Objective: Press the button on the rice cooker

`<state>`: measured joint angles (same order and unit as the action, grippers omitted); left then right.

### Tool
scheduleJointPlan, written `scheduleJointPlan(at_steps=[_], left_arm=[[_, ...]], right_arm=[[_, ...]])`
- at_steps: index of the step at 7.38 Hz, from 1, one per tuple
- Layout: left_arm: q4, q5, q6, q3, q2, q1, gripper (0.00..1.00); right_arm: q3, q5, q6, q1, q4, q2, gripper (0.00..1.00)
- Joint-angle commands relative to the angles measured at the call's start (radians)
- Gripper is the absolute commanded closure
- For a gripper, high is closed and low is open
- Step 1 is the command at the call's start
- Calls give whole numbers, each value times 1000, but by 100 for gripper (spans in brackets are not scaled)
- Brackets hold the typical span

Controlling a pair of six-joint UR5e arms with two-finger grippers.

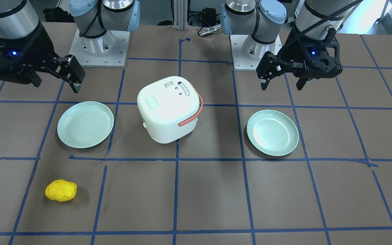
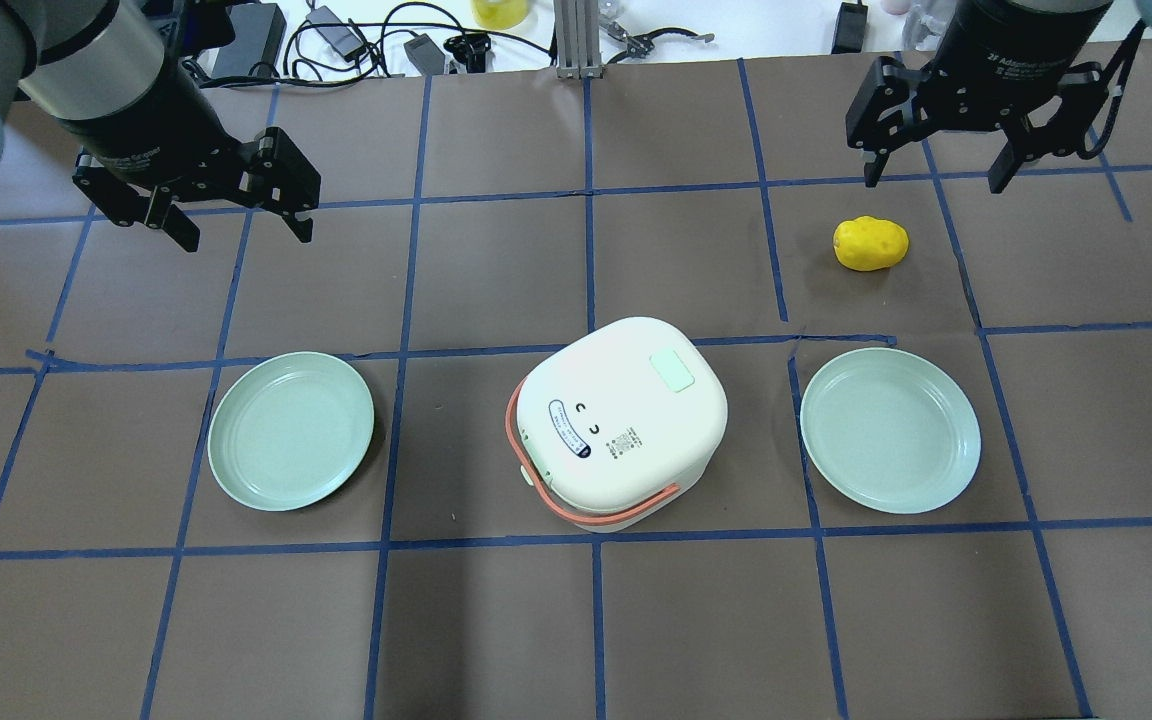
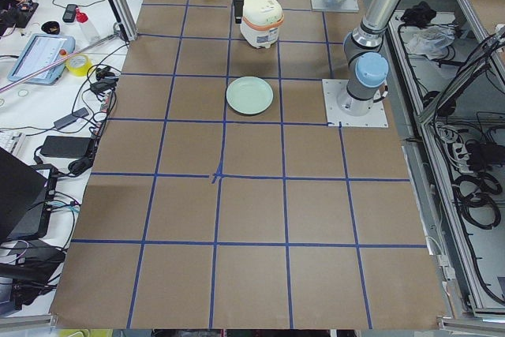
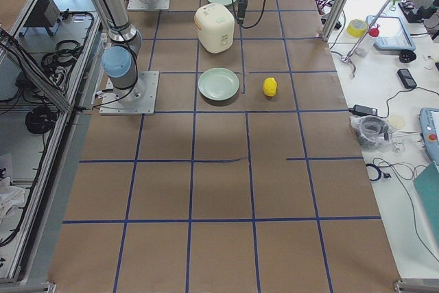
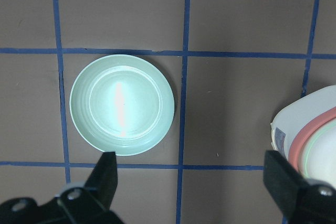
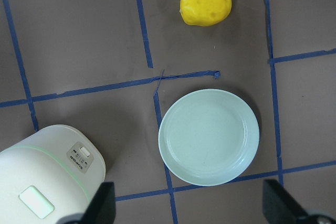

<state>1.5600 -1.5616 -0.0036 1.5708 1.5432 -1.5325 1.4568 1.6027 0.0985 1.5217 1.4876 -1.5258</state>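
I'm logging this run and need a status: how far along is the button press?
Done: nothing that shows. The cooker sits on the table with neither arm touching it.
In hand: nothing. The left gripper and right gripper both hover open, well clear of the cooker.
Left: the whole job, which is to bring a gripper's fingers to the control panel on the cooker's side and press.

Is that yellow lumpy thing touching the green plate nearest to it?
Apart. The right wrist view shows bare brown table and a strip of blue tape between the yellow potato and the green plate.
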Motion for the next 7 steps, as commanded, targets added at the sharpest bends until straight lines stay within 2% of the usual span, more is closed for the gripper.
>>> scheduleJointPlan(at_steps=[1, 7], left_arm=[[0, 0, 1, 0, 0, 0, 0], [0, 0, 1, 0, 0, 0, 0]], right_arm=[[4, 8, 0, 0, -3, 1, 0], [11, -6, 1, 2, 16, 7, 0]])
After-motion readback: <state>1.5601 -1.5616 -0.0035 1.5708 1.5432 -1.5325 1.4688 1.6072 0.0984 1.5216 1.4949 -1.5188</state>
